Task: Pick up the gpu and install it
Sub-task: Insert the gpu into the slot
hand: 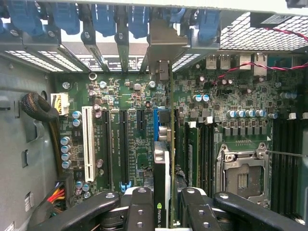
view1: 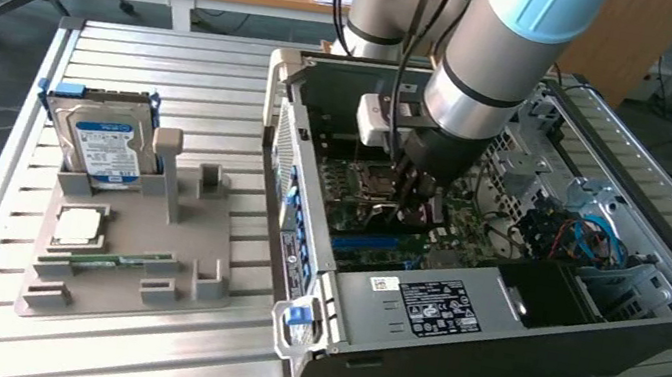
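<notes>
The claw (hand: 165,203) is clenched on the gpu (hand: 161,168), held edge-on inside the computer case (view1: 477,322) just above the motherboard (hand: 130,96) and near the blue slot (hand: 155,126). A slight tilt or sideways offset could jam the card's edge beside the slot — or snag its bracket.

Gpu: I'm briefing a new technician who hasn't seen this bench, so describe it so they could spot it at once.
Look inside the open computer case, over the green motherboard. There the gripper is shut on the gpu, a thin card seen edge-on. Unlike the slots around it, it carries a black block and a silver end bracket.
</notes>
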`<state>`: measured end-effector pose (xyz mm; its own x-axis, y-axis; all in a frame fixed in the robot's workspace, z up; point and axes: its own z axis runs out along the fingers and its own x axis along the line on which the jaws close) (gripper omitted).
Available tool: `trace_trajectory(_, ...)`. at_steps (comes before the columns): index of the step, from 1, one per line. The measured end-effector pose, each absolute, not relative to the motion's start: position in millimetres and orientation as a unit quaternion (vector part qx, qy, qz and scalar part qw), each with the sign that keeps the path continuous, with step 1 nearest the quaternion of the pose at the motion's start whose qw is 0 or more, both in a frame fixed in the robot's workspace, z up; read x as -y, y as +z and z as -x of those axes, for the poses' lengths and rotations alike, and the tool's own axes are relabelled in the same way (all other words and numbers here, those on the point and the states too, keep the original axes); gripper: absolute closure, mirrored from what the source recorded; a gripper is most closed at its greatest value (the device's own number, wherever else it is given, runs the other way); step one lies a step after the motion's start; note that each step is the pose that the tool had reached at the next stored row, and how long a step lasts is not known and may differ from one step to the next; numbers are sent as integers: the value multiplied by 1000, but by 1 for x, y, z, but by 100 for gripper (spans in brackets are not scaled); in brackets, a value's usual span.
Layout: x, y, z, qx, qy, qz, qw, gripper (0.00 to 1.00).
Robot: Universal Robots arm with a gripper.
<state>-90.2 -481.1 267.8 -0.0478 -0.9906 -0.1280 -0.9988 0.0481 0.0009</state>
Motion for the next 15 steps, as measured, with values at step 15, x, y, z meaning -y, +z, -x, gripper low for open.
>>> trace_trajectory(15, 481, 268, 92, -721, 44, 690, 46, 73)
